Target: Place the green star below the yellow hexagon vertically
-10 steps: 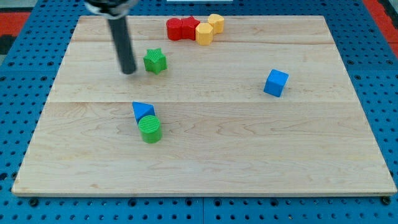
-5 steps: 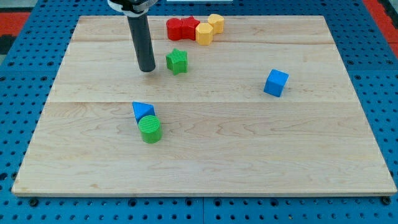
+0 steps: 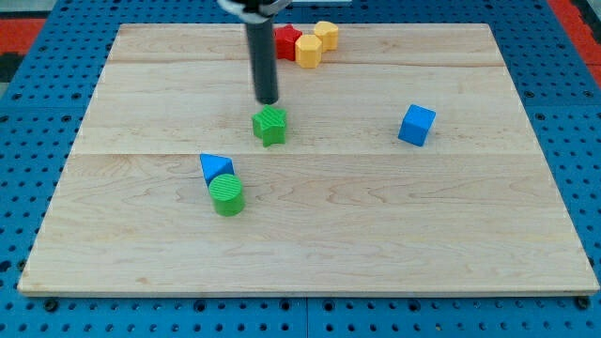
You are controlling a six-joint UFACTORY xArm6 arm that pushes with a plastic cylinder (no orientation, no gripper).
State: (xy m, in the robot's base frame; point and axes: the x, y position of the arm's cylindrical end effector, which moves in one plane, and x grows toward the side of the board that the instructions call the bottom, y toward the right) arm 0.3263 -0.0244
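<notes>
The green star (image 3: 270, 125) lies on the wooden board (image 3: 376, 225), left of centre in the upper half. My tip (image 3: 269, 100) stands just above the star toward the view's top, very close to it. A yellow hexagon and a yellow heart sit at the top edge: one (image 3: 308, 51) beside the red blocks and one (image 3: 326, 35) up and right of it. The star is below and to the left of both.
Red blocks (image 3: 286, 40) sit at the top, partly hidden behind my rod. A blue cube (image 3: 416, 125) is at the right. A blue triangle (image 3: 216, 168) touches a green cylinder (image 3: 226, 195) at the lower left.
The star moved right, then down toward the view's bottom. My tip swung from the star's left side to just above it.
</notes>
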